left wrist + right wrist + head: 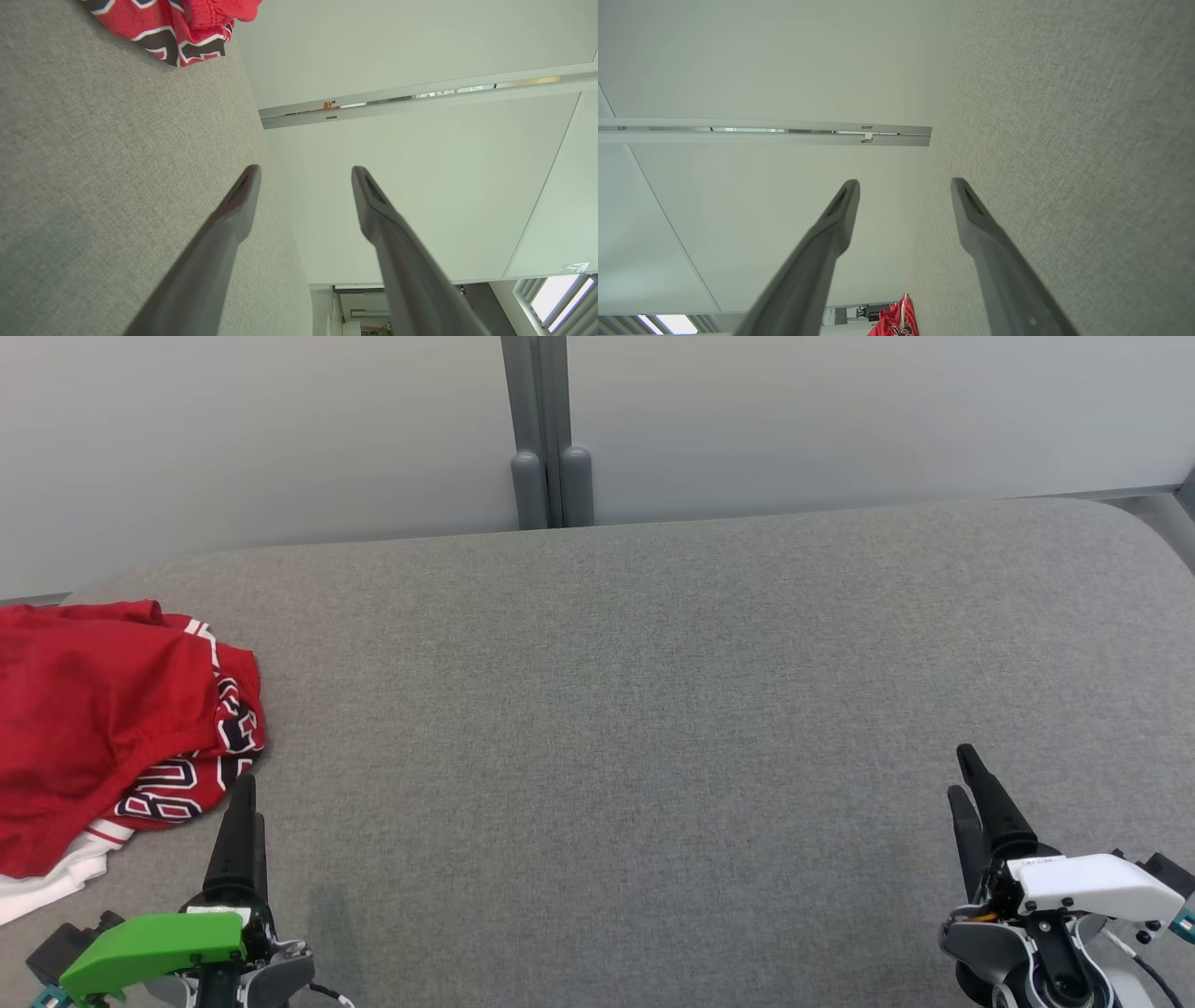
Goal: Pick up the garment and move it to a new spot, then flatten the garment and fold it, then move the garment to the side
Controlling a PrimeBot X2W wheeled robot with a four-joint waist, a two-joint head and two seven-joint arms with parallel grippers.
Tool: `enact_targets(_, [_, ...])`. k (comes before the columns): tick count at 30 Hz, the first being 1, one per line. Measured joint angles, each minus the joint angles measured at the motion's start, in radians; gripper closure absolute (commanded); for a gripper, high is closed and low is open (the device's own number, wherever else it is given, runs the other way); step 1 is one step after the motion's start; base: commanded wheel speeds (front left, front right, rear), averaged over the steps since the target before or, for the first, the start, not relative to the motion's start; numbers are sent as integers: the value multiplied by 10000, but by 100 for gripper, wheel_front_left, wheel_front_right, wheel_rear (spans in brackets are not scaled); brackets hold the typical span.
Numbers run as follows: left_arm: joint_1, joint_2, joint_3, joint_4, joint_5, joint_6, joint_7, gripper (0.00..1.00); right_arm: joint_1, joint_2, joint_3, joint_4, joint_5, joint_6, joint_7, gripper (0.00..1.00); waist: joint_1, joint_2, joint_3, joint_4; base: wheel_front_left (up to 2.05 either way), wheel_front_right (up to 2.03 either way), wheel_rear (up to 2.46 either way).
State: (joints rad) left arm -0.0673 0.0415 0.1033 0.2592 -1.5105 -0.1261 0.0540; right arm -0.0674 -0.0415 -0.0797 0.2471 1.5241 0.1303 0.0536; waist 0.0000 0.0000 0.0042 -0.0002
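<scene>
Red jersey fabric: garment point(93, 709) is bunched in a heap at the far left of the grey padded table point(607, 709). It is cut off by the head view's left edge, so a long axis cannot be told. Printed lettering is turned toward the table's middle; white trim lies at the near end. Left gripper point(306, 170) jaws are spread wide, nothing gripped (fingertips near the lettered edge, apart from it). Right gripper point(905, 182) jaws are likewise spread wide and empty, well apart from the garment.

Soft cloth garment point(84, 709), matt, rough-woven fabric table point(653, 709)
</scene>
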Motion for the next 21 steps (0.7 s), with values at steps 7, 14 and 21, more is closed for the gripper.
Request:
enact_targets(7, [-1, 2, -92, -332, 1567, 48, -320, 0, 6, -6, 217, -242, -1181, 0, -307, 0, 0, 0, 5, -10, 0, 0, 0])
enact_targets(14, [-1, 4, -293, -610, 3212, 219, -606, 0, 12, -12, 393, -453, -2303, 0, -598, 0, 0, 0, 2, -14, 0, 0, 0])
enact_targets(21, [2, 15, -428, -755, 4801, 337, -867, 0, 17, -23, 596, -617, -3651, 0, -865, 0, 0, 0, -20, -20, 0, 0, 0])
